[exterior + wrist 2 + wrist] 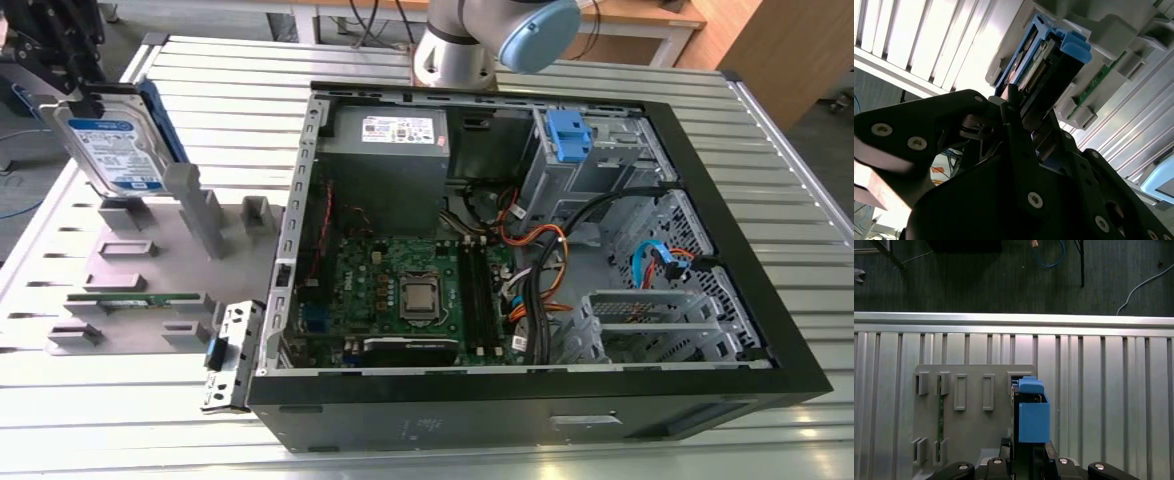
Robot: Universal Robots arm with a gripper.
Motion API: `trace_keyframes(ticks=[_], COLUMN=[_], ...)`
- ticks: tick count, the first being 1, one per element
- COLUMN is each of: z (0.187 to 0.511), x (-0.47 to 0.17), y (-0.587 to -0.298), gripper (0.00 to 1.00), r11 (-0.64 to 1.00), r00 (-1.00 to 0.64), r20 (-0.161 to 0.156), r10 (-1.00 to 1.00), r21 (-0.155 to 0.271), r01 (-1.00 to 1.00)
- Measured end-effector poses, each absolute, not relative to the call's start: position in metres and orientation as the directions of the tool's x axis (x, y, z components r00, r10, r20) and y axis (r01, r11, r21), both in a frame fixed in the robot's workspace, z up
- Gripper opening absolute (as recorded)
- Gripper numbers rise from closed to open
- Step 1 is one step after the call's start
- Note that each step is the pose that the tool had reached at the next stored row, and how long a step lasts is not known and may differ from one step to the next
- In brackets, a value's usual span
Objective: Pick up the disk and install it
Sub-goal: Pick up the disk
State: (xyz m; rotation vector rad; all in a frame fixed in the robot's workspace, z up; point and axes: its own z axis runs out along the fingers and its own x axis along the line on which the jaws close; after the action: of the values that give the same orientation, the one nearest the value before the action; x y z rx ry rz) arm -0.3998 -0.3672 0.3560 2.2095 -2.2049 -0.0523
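Standing on edge, long axis upright, the disk [118,148] is clamped at its top by the gripper [1028,459]

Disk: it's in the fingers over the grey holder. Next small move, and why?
Probably a short straight lift. The gripper seems shut on the disk, which stands upright with its lower edge close to the grey holder; clearing that before swinging toward the open case should avoid a snag.

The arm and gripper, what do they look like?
The arm is a silver-grey tube with a pale blue joint cap. The gripper is matte black, built of angular linked plates fastened with round silver screws.
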Motion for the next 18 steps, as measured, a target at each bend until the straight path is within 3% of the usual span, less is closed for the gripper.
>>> trace_keyframes(ticks=[18], z=[0.37], x=[-0.4], y=[-0.367], gripper=[0.35], r11=[-0.002], r00=[0.002], r20=[-0.01], r10=[-1.0], r21=[0.037], r01=[-0.999])
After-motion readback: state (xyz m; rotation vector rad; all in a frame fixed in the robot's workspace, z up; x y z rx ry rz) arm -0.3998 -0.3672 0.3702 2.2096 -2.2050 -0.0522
